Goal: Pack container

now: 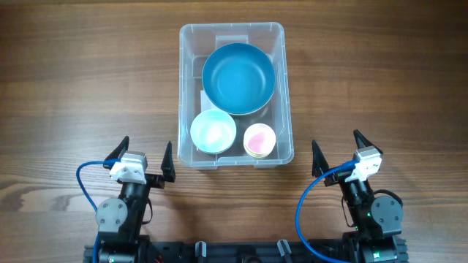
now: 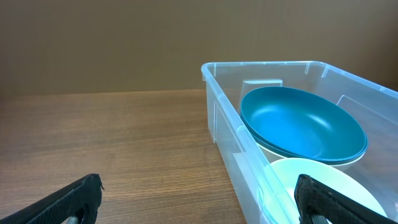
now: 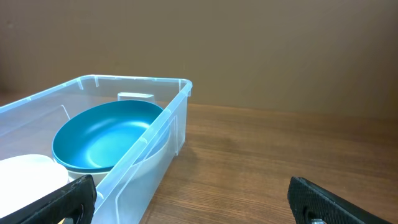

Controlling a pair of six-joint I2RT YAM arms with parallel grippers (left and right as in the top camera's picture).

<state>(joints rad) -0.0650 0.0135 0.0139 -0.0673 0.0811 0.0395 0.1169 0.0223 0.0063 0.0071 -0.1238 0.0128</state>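
Observation:
The clear plastic container [image 1: 185,95] stands in the middle of the wooden table. Inside it lie a large teal bowl [image 1: 238,78] at the far end, a pale mint bowl [image 1: 213,131] at the near left and a small pink cup [image 1: 259,139] at the near right. My left gripper [image 1: 143,157] is open and empty, near the table's front edge, left of the container. My right gripper [image 1: 338,151] is open and empty, to the container's right. The container [image 2: 219,112] and teal bowl [image 2: 301,122] show in the left wrist view, and the container [image 3: 146,162] also in the right wrist view.
Bare wooden table [image 1: 88,80] lies on both sides of the container. Blue cables [image 1: 82,183] loop beside each arm base at the front edge.

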